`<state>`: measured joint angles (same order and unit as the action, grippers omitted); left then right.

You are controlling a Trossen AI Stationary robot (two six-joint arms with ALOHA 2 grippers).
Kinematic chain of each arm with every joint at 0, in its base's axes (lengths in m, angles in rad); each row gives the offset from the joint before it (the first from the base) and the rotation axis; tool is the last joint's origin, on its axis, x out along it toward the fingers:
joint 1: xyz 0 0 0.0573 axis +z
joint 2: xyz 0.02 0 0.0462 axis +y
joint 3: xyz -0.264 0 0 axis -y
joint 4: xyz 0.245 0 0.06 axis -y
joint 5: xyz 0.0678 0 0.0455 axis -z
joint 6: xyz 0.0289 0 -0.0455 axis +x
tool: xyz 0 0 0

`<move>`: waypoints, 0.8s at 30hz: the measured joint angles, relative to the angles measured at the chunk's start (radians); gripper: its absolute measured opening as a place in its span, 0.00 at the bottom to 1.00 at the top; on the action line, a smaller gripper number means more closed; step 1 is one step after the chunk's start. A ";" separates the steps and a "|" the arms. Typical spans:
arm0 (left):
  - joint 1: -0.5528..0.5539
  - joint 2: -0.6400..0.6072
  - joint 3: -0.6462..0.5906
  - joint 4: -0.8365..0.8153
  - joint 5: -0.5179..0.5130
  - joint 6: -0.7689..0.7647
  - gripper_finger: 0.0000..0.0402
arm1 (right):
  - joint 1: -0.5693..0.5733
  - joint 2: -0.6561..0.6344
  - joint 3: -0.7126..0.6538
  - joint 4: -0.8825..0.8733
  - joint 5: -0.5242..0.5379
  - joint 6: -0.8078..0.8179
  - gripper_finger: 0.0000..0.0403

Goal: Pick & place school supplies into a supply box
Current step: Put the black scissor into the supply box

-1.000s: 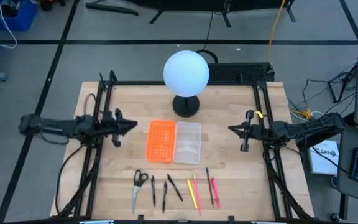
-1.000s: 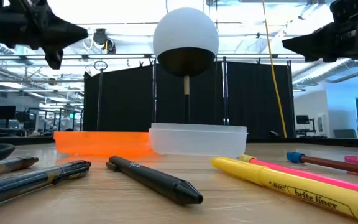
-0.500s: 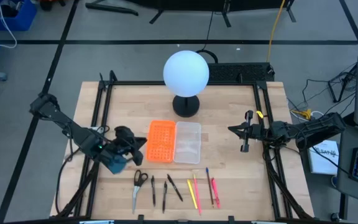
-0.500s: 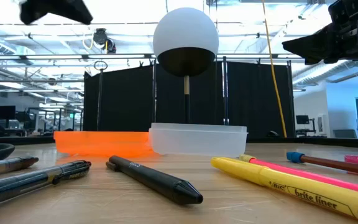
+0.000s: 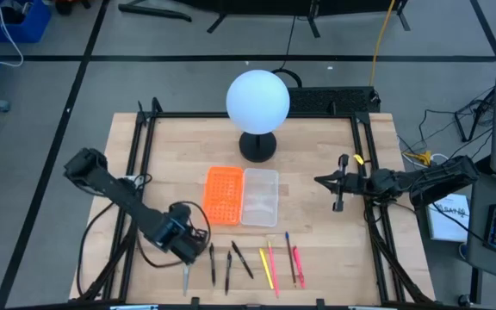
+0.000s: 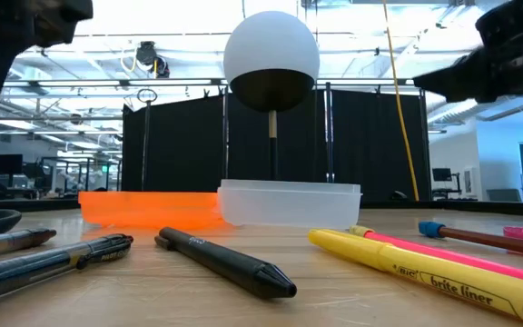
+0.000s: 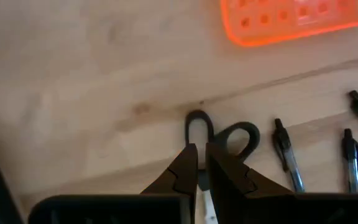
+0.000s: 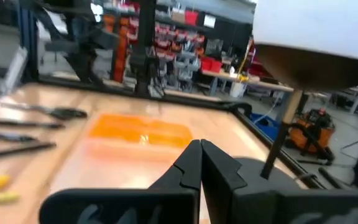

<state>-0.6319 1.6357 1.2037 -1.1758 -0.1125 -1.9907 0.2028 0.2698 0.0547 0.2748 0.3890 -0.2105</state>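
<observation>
We see the left hand, fingers nearly together and empty, now swung down from mid-left to hover over the scissors at lower left of the tabletop; pickup looks imminent. Box at centre; right hand clenched at right

The table is pale wood with visible grain and a smooth, matt finish. The supply box is cloudy translucent plastic, and the perforated panel at its 9 o'clock side is glossy orange plastic. The pens have smooth black plastic bodies with light shine, and the globe lamp looks matt white.
</observation>
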 joint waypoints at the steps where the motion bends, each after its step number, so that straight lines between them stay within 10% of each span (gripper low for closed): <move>1: 0.000 0.014 0.000 0.016 0.002 -0.023 0.10 | 0.000 0.000 0.000 -0.011 0.027 -0.007 0.00; 24: -0.002 0.150 0.000 0.159 0.066 0.018 0.53 | 0.000 0.000 0.000 -0.041 0.108 0.027 0.00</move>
<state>-0.6334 1.7855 1.2034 -1.0169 -0.0463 -1.9727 0.2028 0.2695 0.0549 0.2341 0.4973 -0.1834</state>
